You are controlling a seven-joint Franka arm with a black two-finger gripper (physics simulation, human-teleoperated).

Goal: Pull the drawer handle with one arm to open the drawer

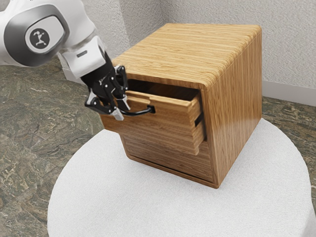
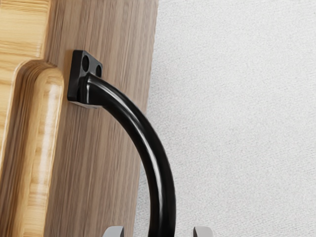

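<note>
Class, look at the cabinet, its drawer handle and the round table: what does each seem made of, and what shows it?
Cabinet: light wood, perhaps bamboo laminate, by its fine parallel stripes; satin finish.
Drawer handle: glossy black with bright highlights; likely painted metal, possibly plastic.
Round table: white, matte, finely grainy; material unclear.

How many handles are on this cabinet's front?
1: the black handle on the pulled-out upper drawer, with the tool around it. The lower front shows none, but the drawer overhangs part of it.
</note>
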